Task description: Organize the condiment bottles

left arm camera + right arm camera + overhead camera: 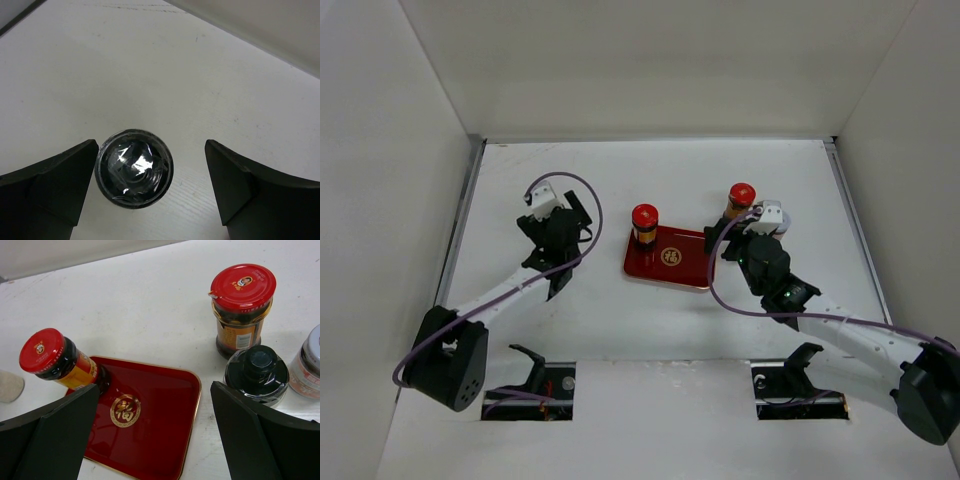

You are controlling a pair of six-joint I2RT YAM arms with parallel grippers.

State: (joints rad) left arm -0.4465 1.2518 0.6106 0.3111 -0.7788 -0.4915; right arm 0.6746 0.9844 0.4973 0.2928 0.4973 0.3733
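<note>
Tray (692,266) at mid-frame of the top view carries one red jar (644,222) on its upper-left corner. A second red jar (740,198) stands off the tray to the upper right. In the right wrist view a black jar (256,372) sits just below that second one, and a silver jar (310,365) is cut off by the right edge. The right gripper (155,390) hangs with its jaws spread over the tray's right side, holding nothing. The left gripper (151,150) is the one at work, jaws released and straddling a glossy jar (134,174) seen from straight above on the bare table (150,60). That jar's cap colour is hard to read. It sits off-centre, at or against the finger at lower left of the frame, with a wide gap to the finger at lower right. The step looks like a grasp about to be made. It would go best by shifting the gripper until the jar is midway, then closing slowly so the far finger does not knock the smooth glass over. After that, lift straight up and set it upright on open tray beside the red jar, without nudging that one.
</note>
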